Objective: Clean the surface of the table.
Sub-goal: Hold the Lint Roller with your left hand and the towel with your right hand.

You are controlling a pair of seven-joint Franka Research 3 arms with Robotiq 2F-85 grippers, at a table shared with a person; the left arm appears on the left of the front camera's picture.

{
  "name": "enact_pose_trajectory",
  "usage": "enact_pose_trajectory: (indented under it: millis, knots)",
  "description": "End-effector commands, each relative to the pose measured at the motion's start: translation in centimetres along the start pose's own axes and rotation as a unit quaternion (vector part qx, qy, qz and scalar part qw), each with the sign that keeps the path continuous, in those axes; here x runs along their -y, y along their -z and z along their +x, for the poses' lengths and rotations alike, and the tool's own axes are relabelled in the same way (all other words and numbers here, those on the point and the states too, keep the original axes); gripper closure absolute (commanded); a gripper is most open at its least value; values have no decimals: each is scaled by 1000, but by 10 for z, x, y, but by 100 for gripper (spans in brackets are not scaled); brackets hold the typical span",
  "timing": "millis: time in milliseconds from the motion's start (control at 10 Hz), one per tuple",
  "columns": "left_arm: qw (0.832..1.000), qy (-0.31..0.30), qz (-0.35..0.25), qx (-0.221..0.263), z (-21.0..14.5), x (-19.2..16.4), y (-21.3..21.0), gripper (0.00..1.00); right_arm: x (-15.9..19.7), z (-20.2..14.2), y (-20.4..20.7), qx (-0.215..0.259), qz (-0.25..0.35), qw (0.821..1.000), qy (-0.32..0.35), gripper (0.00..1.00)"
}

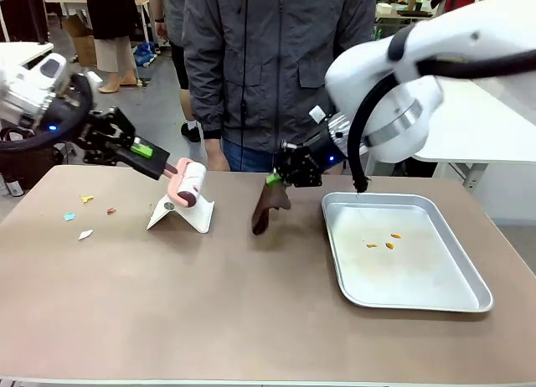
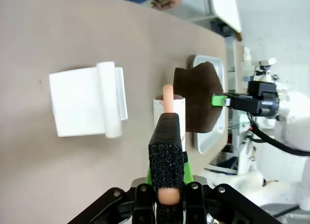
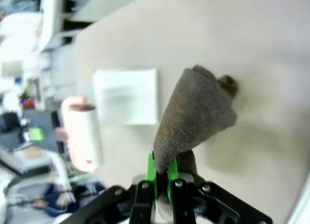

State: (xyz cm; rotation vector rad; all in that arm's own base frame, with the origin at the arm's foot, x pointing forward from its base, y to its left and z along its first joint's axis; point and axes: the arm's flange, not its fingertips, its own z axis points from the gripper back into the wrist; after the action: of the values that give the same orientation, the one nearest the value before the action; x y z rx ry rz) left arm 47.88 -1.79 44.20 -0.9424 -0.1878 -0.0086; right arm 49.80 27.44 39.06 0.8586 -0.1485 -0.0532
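Basically two arms over the desk [image 1: 251,312], the wide taupe-brown top that fills the lower front view, with a person [image 1: 276,60] in a grey jacket standing at its far edge.

Left claw [image 1: 159,162] comes in from the left side, clenched on the pink handle of a lint roller [image 1: 189,183]. In the left wrist view the claw [image 2: 168,124] has its green-padded fingers held apart by that handle's black grip, and the white roller drum [image 2: 170,110] sticks out past the tips. The roller is held over the desk just beside a white folded stand [image 1: 181,214], which sits on the desk left of centre. Cannot tell if roller and stand touch.

Right claw [image 1: 276,180] reaches across to mid-desk near the far edge, gripping a brown cloth [image 1: 270,208] by its top. Right wrist view: claw [image 3: 162,163] with green pads tight on the cloth [image 3: 196,117], which hangs down in a cone. Its lower tip is at the desk surface or just above it; contact unclear.

Silver tray [image 1: 469,282] lies flat on the right half of the desk, a few orange crumbs [image 1: 392,240] inside.

Small coloured scraps [image 1: 85,234] are scattered on the desk's left part, left of the stand: yellow, blue, pinkish and white. They are apart from each other.
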Motion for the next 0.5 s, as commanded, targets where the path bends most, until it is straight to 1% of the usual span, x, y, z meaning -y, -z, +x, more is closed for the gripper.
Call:
enact_pose_trajectory:
  millis: [0, 100, 200, 300, 400]
  knots:
    - [998, -6, -59, -11, -14, -17, -30, 100, 27, -44, -34, -28, 127, 992, 5, 100]
    - [997, -26, -68, -18, -23, -25, -44, 100, 27, -55, -42, -51, 175, 983, 23, 100]
    - [995, -30, -86, -29, -33, -33, -58, 100, 30, -66, -50, -64, 211, 975, 23, 100]
    - [994, -46, -99, -31, -44, -43, -75, 100, 35, -82, -61, -87, 252, 964, -4, 100]
    - [992, -44, -115, -17, -57, -53, -90, 100, 41, -96, -76, -85, 277, 957, -24, 100]
